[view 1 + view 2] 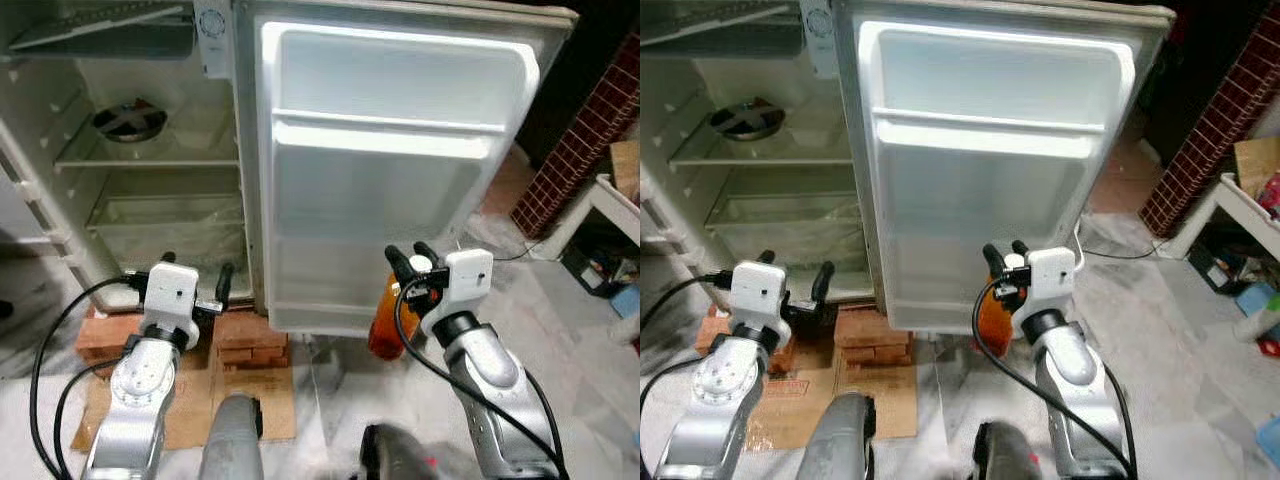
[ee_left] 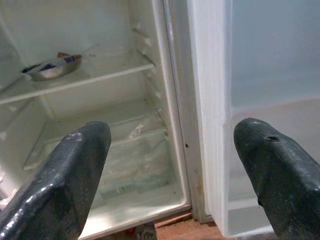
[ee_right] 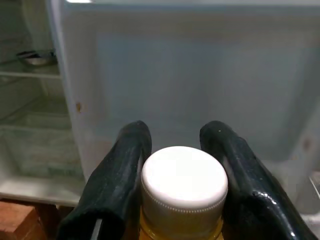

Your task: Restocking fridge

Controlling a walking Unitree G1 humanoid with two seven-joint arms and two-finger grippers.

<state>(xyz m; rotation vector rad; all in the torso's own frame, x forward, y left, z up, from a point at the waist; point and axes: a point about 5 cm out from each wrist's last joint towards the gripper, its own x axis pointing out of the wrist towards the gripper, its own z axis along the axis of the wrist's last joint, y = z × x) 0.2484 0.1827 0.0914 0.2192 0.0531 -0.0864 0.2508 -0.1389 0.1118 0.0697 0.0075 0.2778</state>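
R gripper (image 1: 413,258) has its fingers closed round the neck of an orange bottle (image 1: 384,322) w/ white cap (image 3: 184,177), held upright just in front of the open fridge door (image 1: 390,170), near its bottom edge. L gripper (image 1: 196,285) is spread wide, holding nothing, by the fridge's lower front edge. A metal bowl (image 1: 128,120) sits on the upper shelf (image 1: 150,155). To do it well, prob.: lift the bottle above the door shelf lip, keep it vertical, then lower it in before letting go.
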